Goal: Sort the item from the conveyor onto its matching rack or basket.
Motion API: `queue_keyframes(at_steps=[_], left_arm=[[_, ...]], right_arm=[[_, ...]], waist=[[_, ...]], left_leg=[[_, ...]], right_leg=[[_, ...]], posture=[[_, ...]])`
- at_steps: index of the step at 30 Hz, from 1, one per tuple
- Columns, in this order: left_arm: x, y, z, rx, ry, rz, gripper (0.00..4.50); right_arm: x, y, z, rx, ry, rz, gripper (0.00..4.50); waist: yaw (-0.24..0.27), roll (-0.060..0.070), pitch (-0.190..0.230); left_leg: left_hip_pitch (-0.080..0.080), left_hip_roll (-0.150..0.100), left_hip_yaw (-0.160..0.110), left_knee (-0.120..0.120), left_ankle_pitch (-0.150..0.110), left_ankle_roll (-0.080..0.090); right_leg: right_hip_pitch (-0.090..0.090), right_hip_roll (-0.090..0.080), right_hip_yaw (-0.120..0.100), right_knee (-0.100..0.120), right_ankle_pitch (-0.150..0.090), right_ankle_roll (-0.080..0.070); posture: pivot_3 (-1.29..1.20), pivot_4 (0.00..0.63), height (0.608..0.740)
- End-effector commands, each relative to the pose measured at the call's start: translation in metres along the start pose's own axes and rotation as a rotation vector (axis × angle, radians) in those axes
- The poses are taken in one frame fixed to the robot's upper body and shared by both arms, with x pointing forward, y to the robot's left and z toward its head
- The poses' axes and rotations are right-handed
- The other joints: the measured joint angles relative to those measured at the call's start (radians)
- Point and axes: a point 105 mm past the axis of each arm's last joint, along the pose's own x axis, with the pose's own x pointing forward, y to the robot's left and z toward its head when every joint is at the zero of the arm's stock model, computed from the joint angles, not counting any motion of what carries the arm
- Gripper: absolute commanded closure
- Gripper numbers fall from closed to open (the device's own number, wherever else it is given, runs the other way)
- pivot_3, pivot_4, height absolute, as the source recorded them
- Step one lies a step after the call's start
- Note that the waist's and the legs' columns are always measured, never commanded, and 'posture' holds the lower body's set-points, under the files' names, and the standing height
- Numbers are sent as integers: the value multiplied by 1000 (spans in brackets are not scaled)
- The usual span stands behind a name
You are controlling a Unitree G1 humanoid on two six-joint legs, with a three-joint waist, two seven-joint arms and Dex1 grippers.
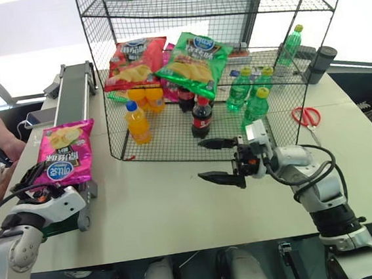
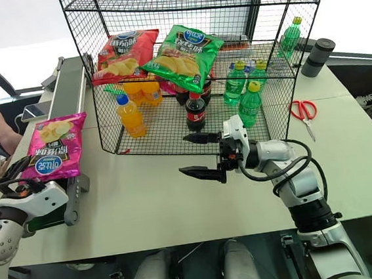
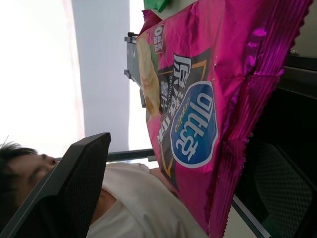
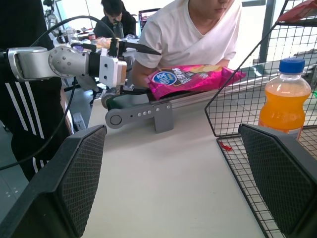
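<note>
Left gripper [image 2: 21, 188], jaws open, at the near end of the conveyor [image 1: 76, 91], where the magenta chip bag [image 1: 65, 153] lies: light, crinkly, slippery; best pinched by its crimped seam. Right gripper [image 1: 218, 160] open; rack [image 1: 167, 82] beyond.

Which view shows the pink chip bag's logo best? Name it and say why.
The left wrist view: the pink chip bag sits close up, logo large though turned sideways. The eye views show it whole but small on the conveyor; the right wrist view shows it small and at a slant.
</note>
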Motion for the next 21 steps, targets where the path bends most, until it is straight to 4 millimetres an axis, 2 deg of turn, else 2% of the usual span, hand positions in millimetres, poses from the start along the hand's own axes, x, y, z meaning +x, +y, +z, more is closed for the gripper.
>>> queue_keyframes(at_steps=[1, 6, 7, 8, 9, 15, 16, 21], left_arm=[[1, 7, 8, 3, -21, 25, 0], [4, 9, 12, -11, -31, 27, 0], [5, 9, 13, -12, -32, 28, 485], [5, 9, 13, -18, -34, 22, 706], [6, 8, 14, -20, -35, 17, 1131], [8, 9, 16, -33, -38, 17, 4150], [9, 10, 16, -33, -39, 19, 4481], [11, 29, 15, -142, -56, 69, 4481]], right_arm=[[2, 0, 14, -64, -23, 7, 51], [3, 0, 11, -74, -7, 1, 51], [3, 0, 11, -75, -7, -1, 0], [4, -1, 11, -77, -5, -5, 0], [4, -1, 11, -79, -4, -7, 0], [1, -5, 11, -89, 6, -28, 0], [1, -6, 10, -90, 7, -30, 0], [1, -9, 10, -106, 7, -50, 0]], waist=[[0, 0, 0], [0, 0, 0], [0, 0, 0], [1, 0, 0], [1, 0, 0], [0, 0, 0], [0, 0, 0], [2, 0, 0]], left_leg=[[0, 0, 0, 0, 0, 0], [0, 0, 0, 0, 0, 0], [0, 0, 0, 0, 0, 0], [0, 0, 0, 0, 0, 0], [0, 0, 0, 0, 0, 0], [0, 0, 0, 0, 0, 0], [0, 0, 0, 0, 0, 0], [0, 0, 1, 0, 0, 0]], right_leg=[[0, 0, 0, 0, 0, 0], [0, 0, 0, 0, 0, 0], [0, 0, 0, 0, 0, 0], [0, 0, 0, 0, 0, 0], [0, 0, 0, 0, 0, 0], [1, 0, 0, 0, 0, 0], [1, 0, 0, 0, 0, 0], [1, 0, 0, 0, 0, 0]], posture=[[0, 150, 740], [0, 150, 740], [0, 150, 740], [0, 150, 740], [0, 150, 740], [0, 150, 740], [0, 150, 740], [0, 150, 740]])
